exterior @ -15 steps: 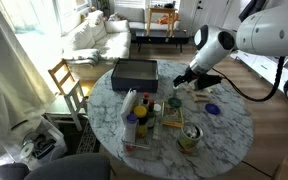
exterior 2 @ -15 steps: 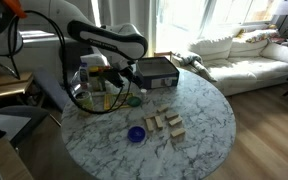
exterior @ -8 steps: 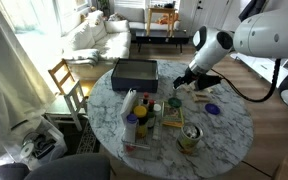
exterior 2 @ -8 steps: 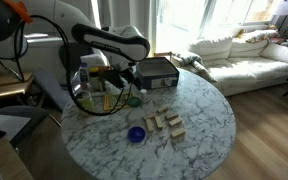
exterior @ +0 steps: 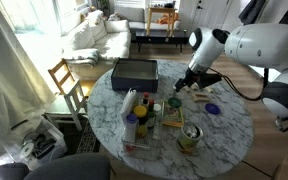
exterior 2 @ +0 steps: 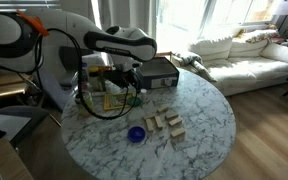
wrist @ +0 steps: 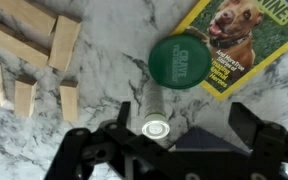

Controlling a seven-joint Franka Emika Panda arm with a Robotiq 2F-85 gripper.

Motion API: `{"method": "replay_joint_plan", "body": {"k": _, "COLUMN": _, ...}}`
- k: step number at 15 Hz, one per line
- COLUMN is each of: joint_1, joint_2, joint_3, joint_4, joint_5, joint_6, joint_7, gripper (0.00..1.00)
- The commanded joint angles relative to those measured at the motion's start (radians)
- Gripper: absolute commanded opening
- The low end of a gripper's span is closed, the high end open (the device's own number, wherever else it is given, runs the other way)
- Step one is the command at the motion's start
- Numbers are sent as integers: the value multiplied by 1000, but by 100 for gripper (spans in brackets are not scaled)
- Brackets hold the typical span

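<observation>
While the arm reaches over the round marble bench [exterior: 229, 132], the claw [exterior: 186, 87] hangs well above the bench surface, near a black box [exterior: 134, 72].

1. Claw state. In the wrist view the claw is spread wide. Its fingers [wrist: 267, 142] sit far apart along the lower edge of that view and grip nothing.

2. Nearest item. A round green lid [wrist: 181, 62] lies flat on the bench just ahead of the gap between the fingers and slightly to one side. No finger touches it.

3. Item between the fingers. A slim pale cylinder [wrist: 154, 105] with a pale round end shows between the lid and the claw body, clear of both fingers. It stands upright.

4. Adjacent items. A yellow magazine [wrist: 239, 35] with a dog on its cover lies beside the lid, and the lid rim meets or overlaps the magazine's edge. Several wooden blocks [wrist: 29, 35] lie on the opposite side of the lid, apart from it.

5. Other items on the bench. In an exterior view a small blue disc [exterior 2: 136, 133] lies near the blocks. A tin can [exterior: 189, 138] and a cluster of bottles [exterior: 134, 112] stand well apart from the claw.
</observation>
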Motion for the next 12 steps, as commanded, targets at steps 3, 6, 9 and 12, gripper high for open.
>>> {"method": "replay_joint_plan", "body": {"k": 3, "joint_1": -57, "joint_2": 118, "joint_3": -25, "joint_4": 172, "joint_5": 99, "joint_6": -10, "joint_7": 47, "gripper": 100}}
{"method": "replay_joint_plan", "body": {"k": 6, "joint_1": -83, "joint_2": 137, "joint_3": -10, "joint_4": 217, "joint_5": 136, "joint_6": -74, "joint_7": 46, "gripper": 100}}
{"method": "replay_joint_plan", "body": {"k": 9, "joint_1": -87, "joint_2": 157, "joint_3": -22, "joint_4": 219, "joint_5": 142, "joint_6": -140, "joint_7": 46, "gripper": 100}}
{"method": "replay_joint_plan", "body": {"k": 12, "joint_1": -90, "joint_2": 168, "joint_3": -23, "joint_4": 201, "joint_5": 150, "joint_6": -193, "joint_7": 41, "gripper": 99}}
